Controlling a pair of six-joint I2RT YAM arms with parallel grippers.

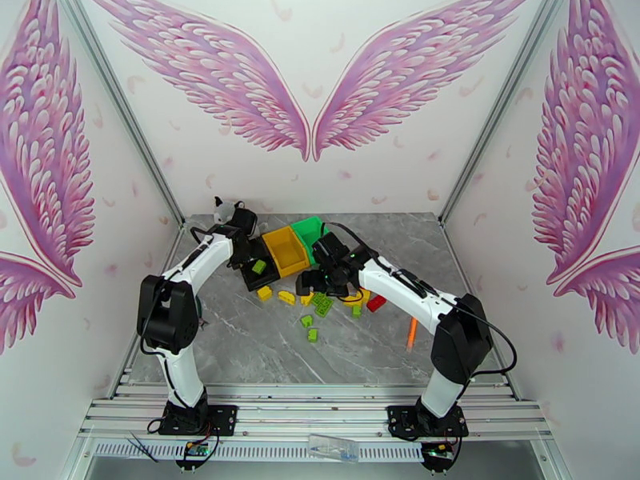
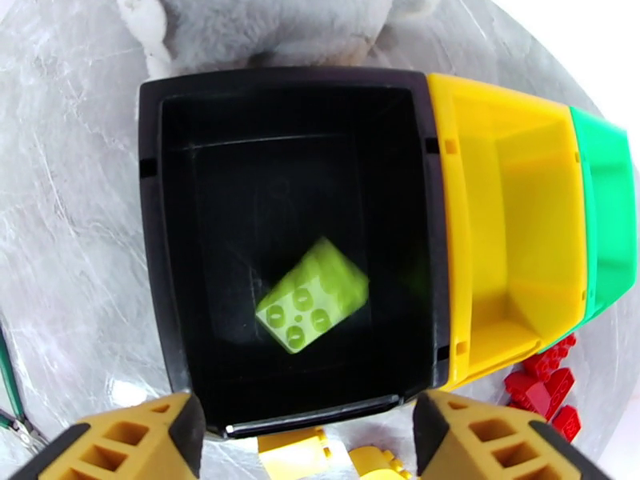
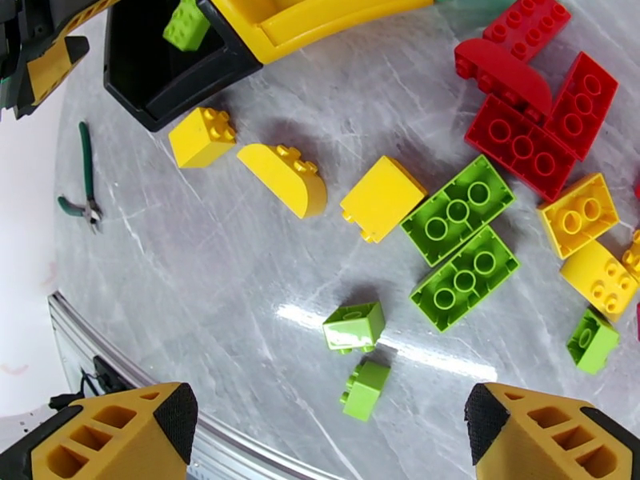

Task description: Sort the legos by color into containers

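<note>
Looking down through your left gripper (image 2: 308,430), you see its two fingers standing apart with nothing between them, poised over the near rim of the black bin (image 2: 149,194). Inside that bin sits one light green brick (image 2: 314,294), studs up and tilted, a little blurred, so you cannot tell whether it rests flat on the floor. Joined to the black bin's side is the yellow bin (image 2: 512,234), whose floor and walls show bare, and beyond it the green bin (image 2: 612,210), of which you see just one inner wall. A grey-white plush husky (image 2: 264,26) presses against the black bin's far side. Your right gripper (image 3: 328,426) hangs over the marble table (image 3: 200,298) with its fingers spread wide, gripping nothing. Beneath it the loose bricks lie scattered: three yellow bricks (image 3: 284,179) just outside the black bin, two long green bricks (image 3: 456,210) side by side, small green bricks (image 3: 354,326) nearer the fingers, and a cluster of red bricks (image 3: 520,142) touching one another. Green-handled pliers (image 3: 80,174) lie near the table's edge, and an orange stick (image 1: 411,333) lies well apart from the bins.
</note>
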